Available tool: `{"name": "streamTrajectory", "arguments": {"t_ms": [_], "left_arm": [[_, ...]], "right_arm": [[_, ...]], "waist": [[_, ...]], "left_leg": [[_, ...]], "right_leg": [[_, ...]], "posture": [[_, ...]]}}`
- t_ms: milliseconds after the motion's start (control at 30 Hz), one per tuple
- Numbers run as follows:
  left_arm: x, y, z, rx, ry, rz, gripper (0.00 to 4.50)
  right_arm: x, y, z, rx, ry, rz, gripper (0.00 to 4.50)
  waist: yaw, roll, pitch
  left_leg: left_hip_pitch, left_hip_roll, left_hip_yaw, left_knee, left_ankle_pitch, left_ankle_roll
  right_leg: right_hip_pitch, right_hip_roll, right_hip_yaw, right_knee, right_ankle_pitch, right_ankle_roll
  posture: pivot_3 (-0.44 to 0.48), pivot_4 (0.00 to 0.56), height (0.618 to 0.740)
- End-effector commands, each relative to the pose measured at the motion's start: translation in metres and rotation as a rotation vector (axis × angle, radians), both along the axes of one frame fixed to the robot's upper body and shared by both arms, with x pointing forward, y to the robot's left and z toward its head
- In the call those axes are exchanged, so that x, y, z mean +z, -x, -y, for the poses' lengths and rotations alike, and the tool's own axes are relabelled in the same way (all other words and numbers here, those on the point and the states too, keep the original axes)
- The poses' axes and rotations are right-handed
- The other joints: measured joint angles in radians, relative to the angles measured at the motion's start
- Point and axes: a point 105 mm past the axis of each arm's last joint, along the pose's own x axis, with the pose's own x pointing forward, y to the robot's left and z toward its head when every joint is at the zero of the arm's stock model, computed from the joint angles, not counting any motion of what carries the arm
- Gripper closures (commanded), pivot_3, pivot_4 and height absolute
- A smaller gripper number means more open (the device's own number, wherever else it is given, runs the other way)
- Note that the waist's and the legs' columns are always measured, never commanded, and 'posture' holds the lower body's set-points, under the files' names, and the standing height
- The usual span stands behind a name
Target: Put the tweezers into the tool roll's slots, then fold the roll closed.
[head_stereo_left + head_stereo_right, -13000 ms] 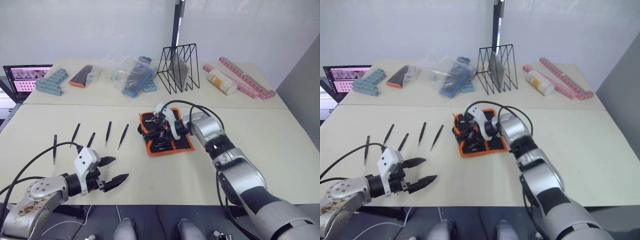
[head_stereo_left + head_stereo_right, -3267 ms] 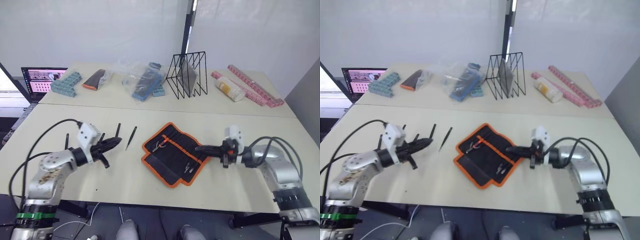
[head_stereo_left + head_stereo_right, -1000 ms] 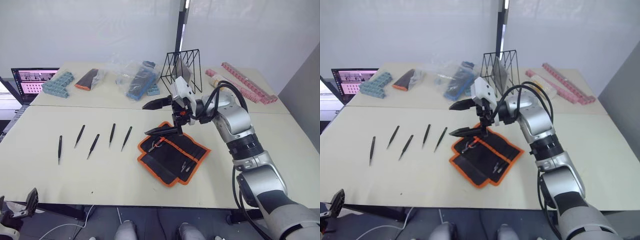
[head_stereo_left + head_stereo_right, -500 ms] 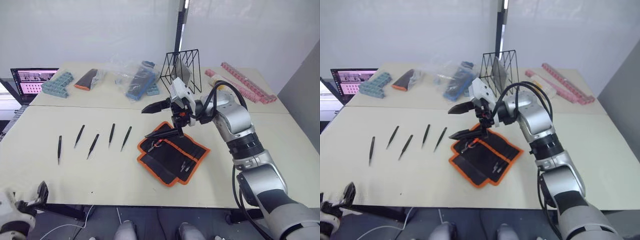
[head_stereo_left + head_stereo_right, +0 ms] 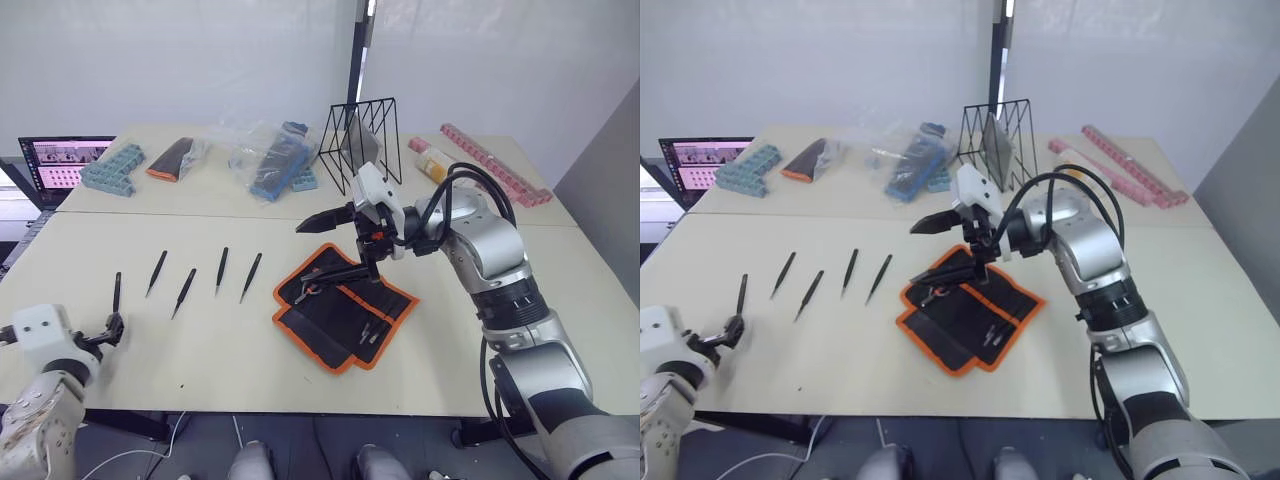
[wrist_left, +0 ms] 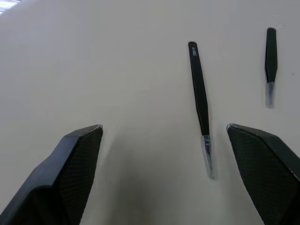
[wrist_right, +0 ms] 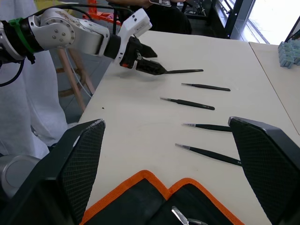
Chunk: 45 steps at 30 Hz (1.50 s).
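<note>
The tool roll (image 5: 340,318) lies unrolled in the middle of the table, black with orange edging, and small silver tools sit in its slots (image 5: 368,332). Several slim black tweezers (image 5: 219,270) lie in a row to its left, apart from each other. My right gripper (image 5: 318,250) hovers open over the roll's far left corner, with nothing between its fingers. My left gripper (image 5: 110,328) is open at the near end of the leftmost tweezer (image 5: 117,291). In the left wrist view that tweezer (image 6: 198,92) lies between the spread fingers (image 6: 75,161).
Along the back of the table stand a black wire rack (image 5: 360,140), clear plastic bags (image 5: 270,155), a wrapped black-and-orange pouch (image 5: 175,155), blue-green blocks (image 5: 108,166), a bottle (image 5: 430,160) and pink strips (image 5: 495,165). A laptop screen (image 5: 55,160) sits at far left.
My left arm has moved across to the leftmost tweezer. My right gripper has risen and opened above the roll.
</note>
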Motion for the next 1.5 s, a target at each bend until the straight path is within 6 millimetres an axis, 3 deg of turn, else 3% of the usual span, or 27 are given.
{"name": "streamTrajectory", "arguments": {"t_ms": [33,133,333,600,867,1100,1167,1500], "left_arm": [[0.006,-0.012,0.000,-0.017,-0.043,0.001,0.00],[0.003,-0.020,0.001,-0.022,-0.051,-0.010,0.00],[-0.003,-0.032,0.005,-0.085,-0.105,-0.041,1.82],[-0.008,-0.030,-0.005,-0.047,-0.079,-0.044,4.47],[0.000,-0.022,-0.009,-0.017,-0.063,0.017,4.49],[0.027,-0.022,-0.001,-0.076,-0.095,0.085,4.49],[0.040,-0.027,0.011,-0.156,-0.109,0.118,4.49],[0.095,-0.056,0.108,-0.724,-0.149,0.134,4.49]], "right_arm": [[0.011,0.003,0.003,-0.004,-0.030,0.039,0.03],[0.012,0.002,0.006,-0.019,-0.035,0.037,0.03],[0.012,-0.001,0.010,-0.056,-0.038,0.032,0.00],[0.011,-0.005,0.015,-0.095,-0.040,0.032,0.00],[0.010,-0.007,0.018,-0.113,-0.041,0.026,0.00],[0.006,-0.011,0.023,-0.150,-0.047,0.012,0.00],[0.004,-0.015,0.028,-0.180,-0.050,0.006,0.00],[-0.007,-0.030,0.077,-0.406,-0.042,0.018,0.00]], "waist": [[0.004,0.000,0.000],[0.010,0.000,0.000],[0.016,0.000,0.000],[0.015,0.001,0.000],[0.010,0.001,0.000],[0.013,0.000,0.000],[0.015,0.000,0.001],[0.019,-0.002,0.002]], "left_leg": [[0.000,0.000,0.000,0.000,0.000,0.000],[0.000,0.000,0.000,0.000,0.001,-0.001],[0.000,0.000,0.000,0.000,0.001,-0.002],[0.001,0.000,0.000,-0.001,0.002,-0.003],[0.002,0.000,0.000,-0.001,0.002,-0.003],[0.002,0.000,0.000,-0.002,0.002,-0.003],[0.001,0.000,0.000,-0.001,0.002,-0.003],[0.000,0.000,0.000,-0.001,0.002,-0.004]], "right_leg": [[0.000,0.000,0.000,0.000,0.000,0.000],[0.000,0.000,0.000,0.000,0.000,0.000],[0.000,0.000,0.000,0.000,0.000,0.000],[0.000,0.000,0.000,0.001,0.000,0.000],[0.000,0.000,0.000,0.001,0.000,0.000],[0.000,0.000,0.000,0.001,0.000,0.000],[0.000,0.000,0.000,0.001,0.000,0.000],[0.000,0.000,0.000,-0.001,0.000,0.000]], "posture": [[0.000,0.150,0.713],[0.000,0.150,0.713],[0.000,0.150,0.713],[0.000,0.150,0.713],[0.000,0.150,0.713],[0.000,0.150,0.713],[0.000,0.150,0.713],[0.000,0.150,0.713]]}}
